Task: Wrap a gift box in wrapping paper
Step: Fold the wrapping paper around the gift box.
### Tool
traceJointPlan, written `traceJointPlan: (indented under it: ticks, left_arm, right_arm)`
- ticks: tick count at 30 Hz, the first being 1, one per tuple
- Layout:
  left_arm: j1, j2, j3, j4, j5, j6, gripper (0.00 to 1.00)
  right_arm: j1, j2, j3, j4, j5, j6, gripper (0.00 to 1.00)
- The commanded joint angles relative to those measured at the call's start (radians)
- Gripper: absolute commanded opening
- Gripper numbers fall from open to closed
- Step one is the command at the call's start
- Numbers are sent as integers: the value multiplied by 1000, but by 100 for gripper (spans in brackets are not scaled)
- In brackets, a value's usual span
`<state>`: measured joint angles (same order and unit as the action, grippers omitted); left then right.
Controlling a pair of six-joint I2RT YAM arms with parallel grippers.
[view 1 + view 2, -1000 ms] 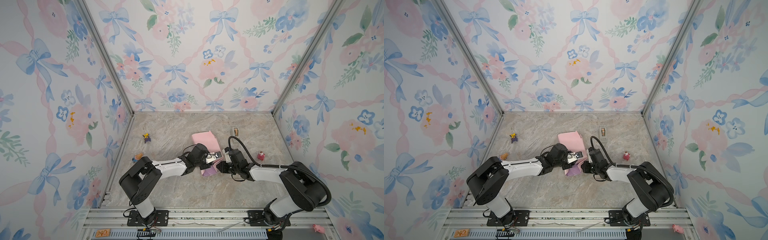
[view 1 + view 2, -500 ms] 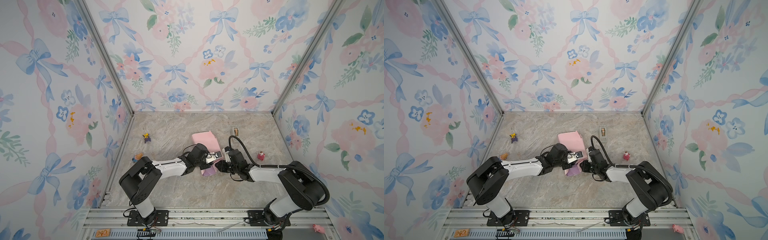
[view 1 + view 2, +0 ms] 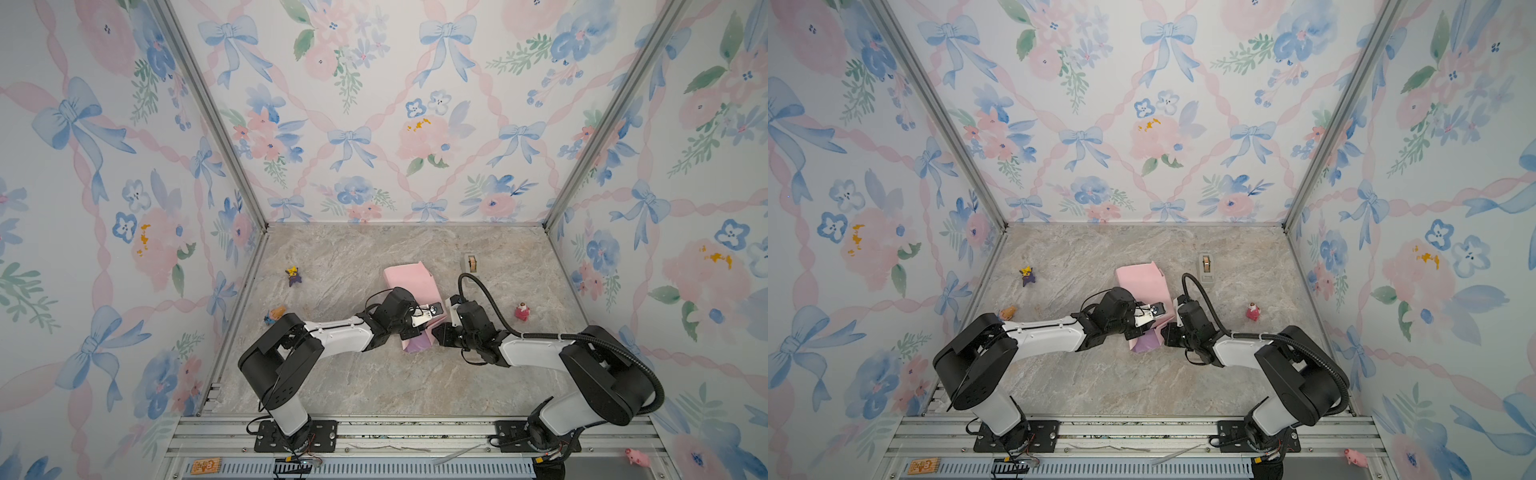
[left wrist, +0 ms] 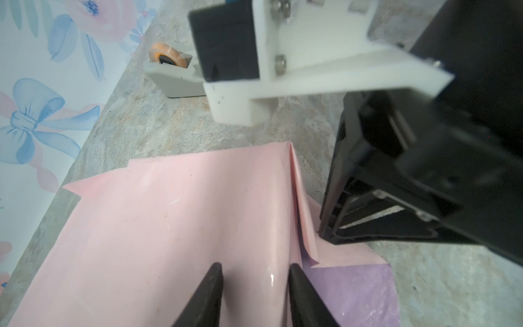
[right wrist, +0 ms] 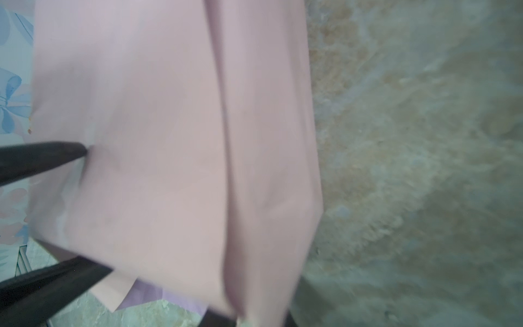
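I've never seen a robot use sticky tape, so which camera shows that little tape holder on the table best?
The left wrist view: the tape dispenser is close, its orange roll and grey base clear, though a white bracket covers one end. In both top views it is tiny. The right wrist view misses it.

wrapping paper [image 3: 409, 279] | pink side up, creased, folded over in a bump | purple side shows at near end | lies mid-table [image 3: 374, 382]
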<state>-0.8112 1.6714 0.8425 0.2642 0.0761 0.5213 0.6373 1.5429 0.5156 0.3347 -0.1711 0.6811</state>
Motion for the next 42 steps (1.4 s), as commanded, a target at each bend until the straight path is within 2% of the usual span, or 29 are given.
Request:
traceJointPlan:
  ticks: [1, 20, 34, 38, 42]
  left_arm:
    - [-4, 0, -22, -23, 27, -16, 41]
    - [-2, 2, -20, -22, 30, -17, 40]
    - [-1, 2, -16, -17, 29, -21, 41]
    - [-2, -17, -11, -14, 41, -35, 41]
    - [-3, -54, 8, -11, 61, -62, 43]
  right_arm:
    - [13, 19, 21, 30, 12, 11, 16]
    - [15, 56, 53, 47, 21, 24, 11]
    - [69, 15, -31, -101, 30, 8, 9]
    - [70, -121, -30, -194, 23, -12, 19]
    - [45, -289, 76, -400, 12, -105, 30]
